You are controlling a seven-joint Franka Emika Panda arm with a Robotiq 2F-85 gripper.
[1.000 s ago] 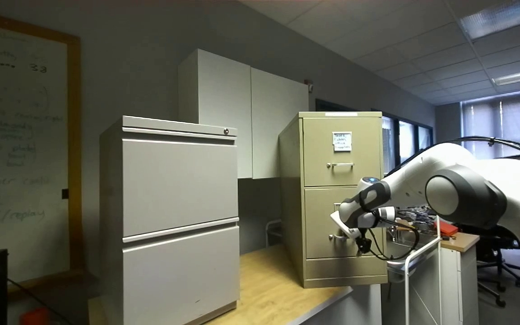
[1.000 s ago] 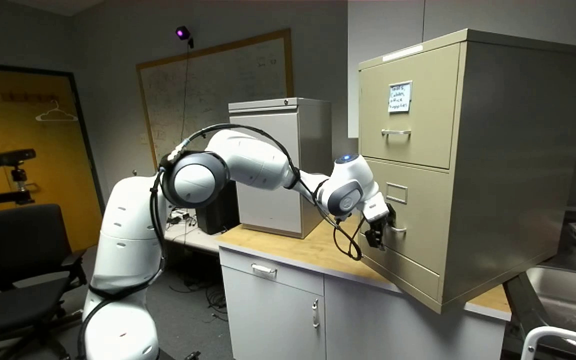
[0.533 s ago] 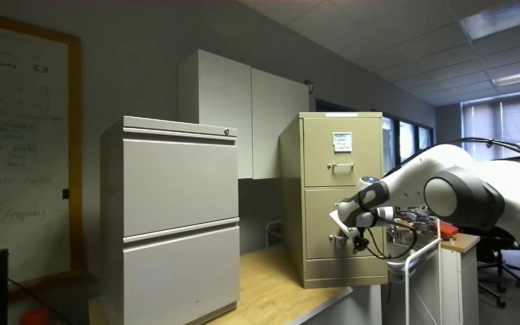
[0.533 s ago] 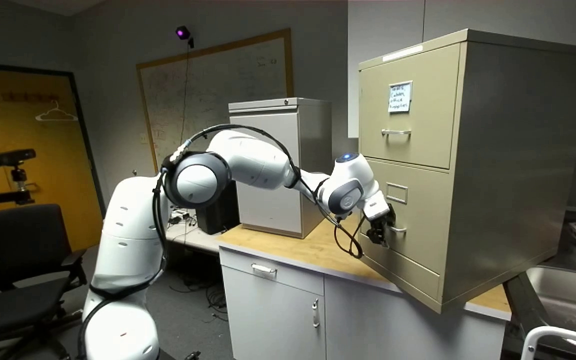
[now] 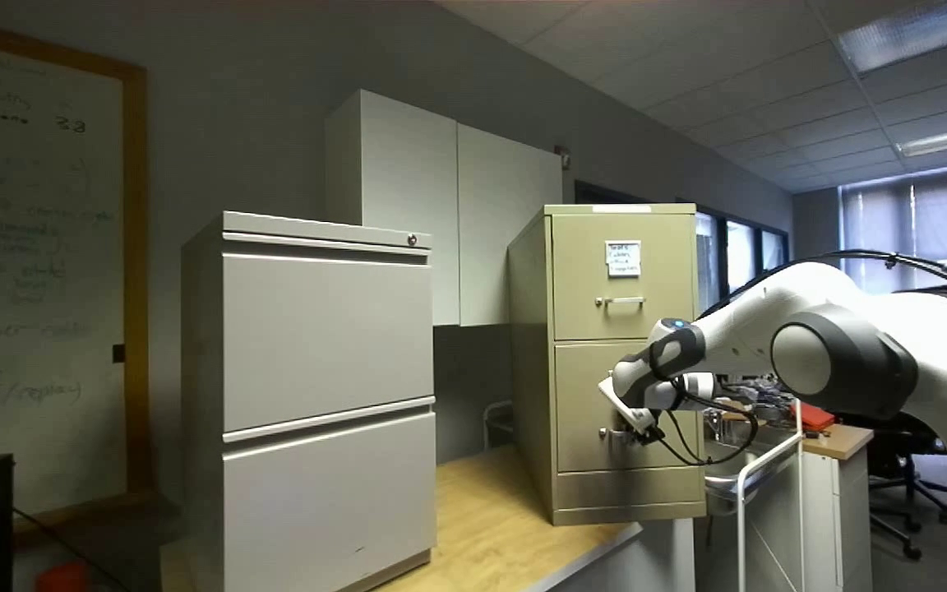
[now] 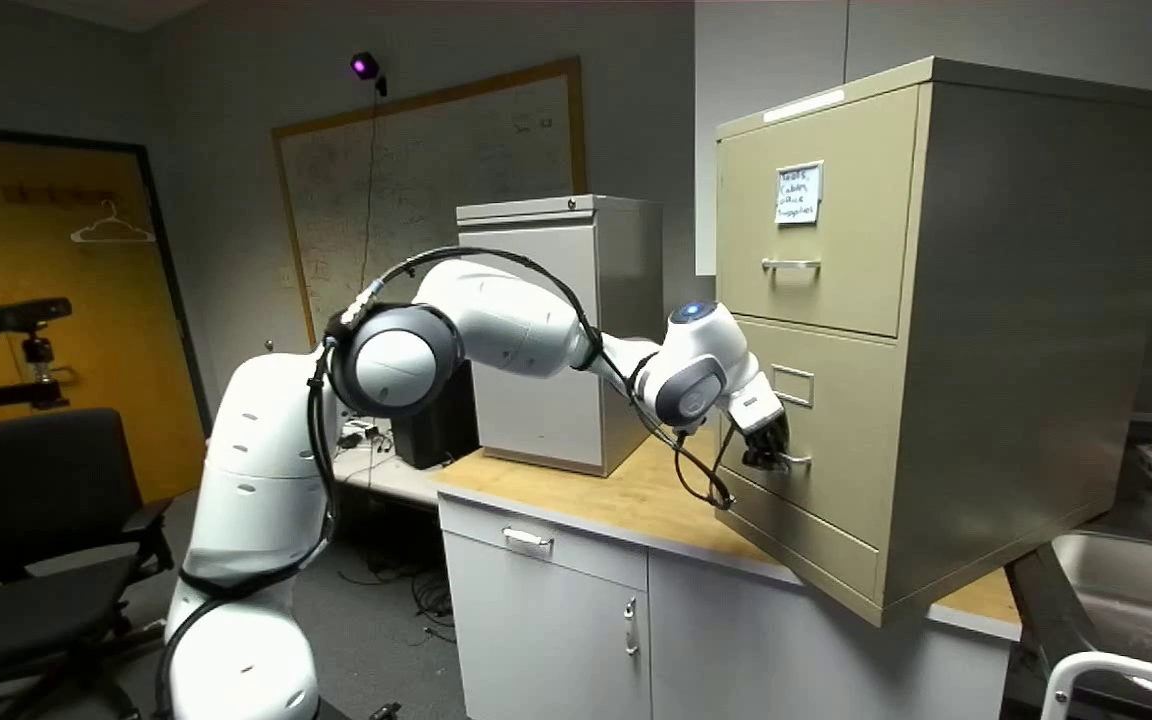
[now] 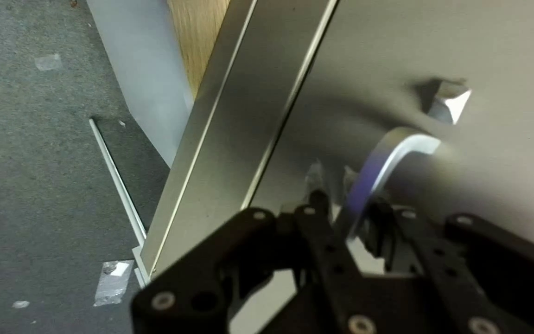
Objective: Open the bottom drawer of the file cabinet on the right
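Drawn together since the earlier frame are the fingers of my hand (image 7: 339, 197), spread wider half a second ago and now narrow, one on either side of the polished handle (image 7: 371, 176); I judge them clamped on it, though how firmly I cannot tell. Toward 2 o'clock from my hand, in the wrist view, sits a small metal knob (image 7: 448, 104), perhaps a latch. Behind the handle lies my target, the bottom drawer (image 7: 415, 55), its front flush and not yet opened. I expect a stiff, heavy load, reluctant at first and then rolling freely; its flat face gives no purchase and the smooth handle may slip, so my best hold is near the handle's middle, pulling straight out. At 12 o'clock above it is the upper drawer (image 6: 851, 225), likewise closed. Both belong to the tan file cabinet (image 6: 946, 330), whose lower front corner overhangs the desk (image 6: 626, 505); a hard tug might drag or tip it. Farther off, toward 9 o'clock in both exterior views, stands the grey cabinet (image 5: 327, 329), and a whiteboard (image 6: 436, 180) beyond it.
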